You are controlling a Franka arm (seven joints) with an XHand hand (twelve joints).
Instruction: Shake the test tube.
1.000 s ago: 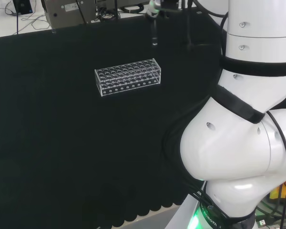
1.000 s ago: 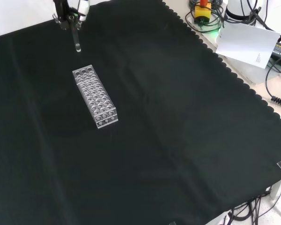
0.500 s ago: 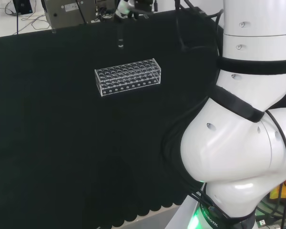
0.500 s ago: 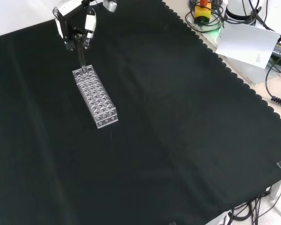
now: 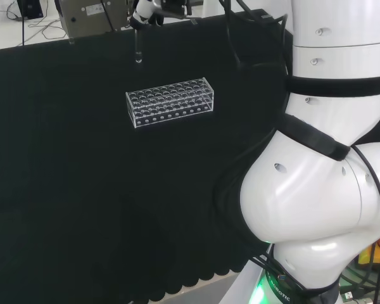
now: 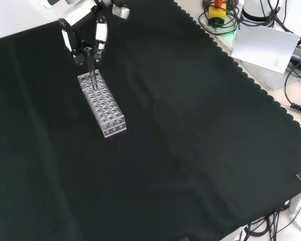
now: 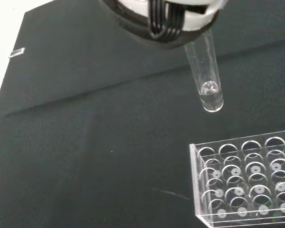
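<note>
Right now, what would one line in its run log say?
hand: holding test tube | tube: in the air, above cloth | rack: on cloth, no tubes seen

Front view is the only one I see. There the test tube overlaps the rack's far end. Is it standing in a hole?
Observer: No. In the head view the test tube hangs in the air, up from the rack and not touching it.
Operator: Does the hand hold it?
Observer: Yes. In the wrist view its top runs up into the hand.
Operator: Are the nearest holes free?
Observer: The rack holes that the wrist view shows hold no tubes.
</note>
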